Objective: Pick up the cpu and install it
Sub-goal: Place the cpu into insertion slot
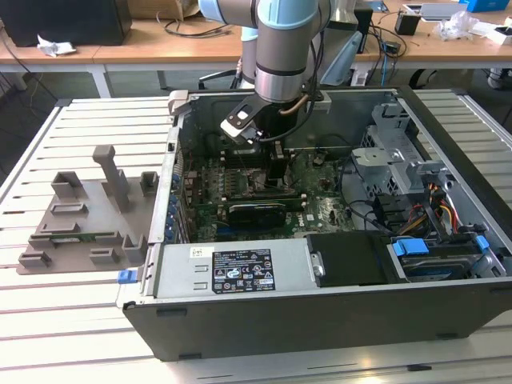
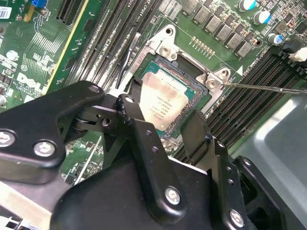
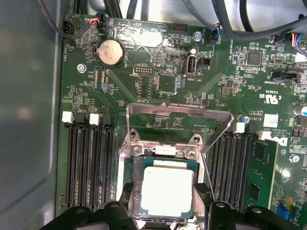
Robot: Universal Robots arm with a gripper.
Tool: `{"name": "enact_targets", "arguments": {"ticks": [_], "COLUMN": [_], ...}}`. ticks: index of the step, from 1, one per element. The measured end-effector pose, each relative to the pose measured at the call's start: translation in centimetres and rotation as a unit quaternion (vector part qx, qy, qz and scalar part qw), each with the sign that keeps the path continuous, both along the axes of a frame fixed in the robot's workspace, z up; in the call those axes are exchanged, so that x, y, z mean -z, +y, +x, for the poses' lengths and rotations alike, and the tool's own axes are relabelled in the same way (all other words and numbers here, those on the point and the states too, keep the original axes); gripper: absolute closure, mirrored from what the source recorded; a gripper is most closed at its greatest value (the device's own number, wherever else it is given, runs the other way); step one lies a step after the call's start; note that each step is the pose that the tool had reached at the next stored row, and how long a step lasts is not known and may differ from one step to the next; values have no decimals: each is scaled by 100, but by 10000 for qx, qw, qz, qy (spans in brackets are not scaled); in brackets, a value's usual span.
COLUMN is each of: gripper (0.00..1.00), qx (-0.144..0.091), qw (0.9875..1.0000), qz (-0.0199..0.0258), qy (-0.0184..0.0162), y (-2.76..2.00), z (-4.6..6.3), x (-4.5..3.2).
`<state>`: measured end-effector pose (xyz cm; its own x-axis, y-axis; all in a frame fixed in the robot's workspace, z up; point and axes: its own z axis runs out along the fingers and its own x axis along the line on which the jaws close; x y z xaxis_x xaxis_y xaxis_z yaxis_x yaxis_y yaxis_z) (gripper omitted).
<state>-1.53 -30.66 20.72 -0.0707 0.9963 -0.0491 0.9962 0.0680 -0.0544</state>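
A pale slatted metal table point(image 1: 72, 336) is seen in the foreground. Wooden desks point(image 1: 144, 44) are ranged behind it, strewn with cables point(image 1: 192, 30) and crumpled paper point(image 1: 56, 46). Dark floor point(image 1: 40, 88) is noted beneath them.

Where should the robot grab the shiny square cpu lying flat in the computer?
By two opposite thin edges, coming straight down from above. The cpu lies flat and low on the motherboard, so probably only its sides offer grip. The metal bracket stands raised, leaving the top open.
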Motion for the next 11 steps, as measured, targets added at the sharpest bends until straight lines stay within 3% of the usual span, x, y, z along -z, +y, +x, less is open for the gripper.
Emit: {"name": "enact_targets", "arguments": {"ticks": [1,11], "gripper": [40,40], "qx": [0,0], "qw": [10000,10000], "qz": [0,-2], "qy": [0,1], "y": [0,0], "z": [0,0], "x": [0,64]}}
